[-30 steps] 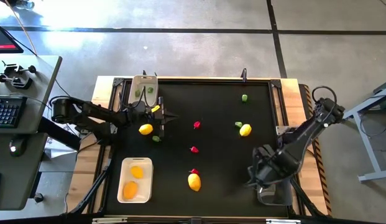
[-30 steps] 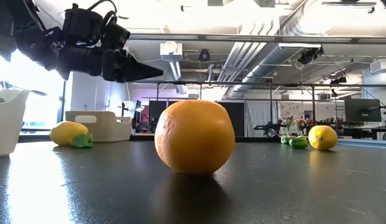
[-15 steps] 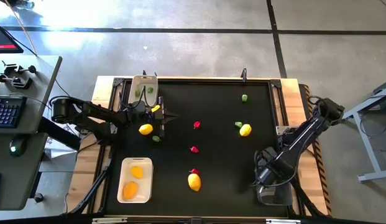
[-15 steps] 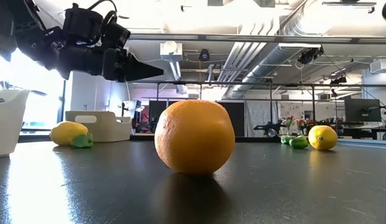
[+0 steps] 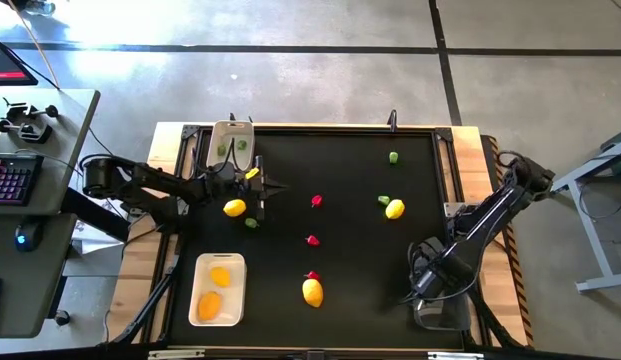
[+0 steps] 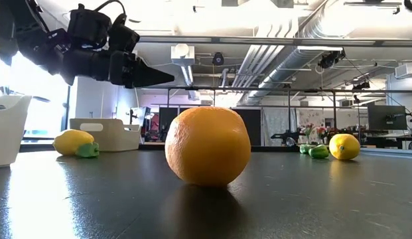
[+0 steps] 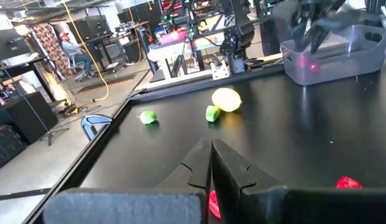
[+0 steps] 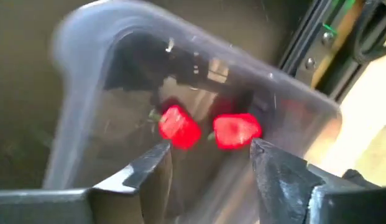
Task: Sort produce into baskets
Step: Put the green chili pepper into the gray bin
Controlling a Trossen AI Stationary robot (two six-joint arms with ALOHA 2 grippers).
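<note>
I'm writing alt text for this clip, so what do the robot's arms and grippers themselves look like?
Both arms are dark, nearly black, built of chunky jointed segments with black cables looping along them. The left gripper tapers to a pointed dark wedge, seen in the low view. The right gripper has two flat, dark grey fingers with angular tips. No markings are readable.

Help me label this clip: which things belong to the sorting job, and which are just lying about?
Job:
lemons
red pieces
green pieces
white tray
beige tub
clear bin

Lying about:
keyboard
mouse
</note>
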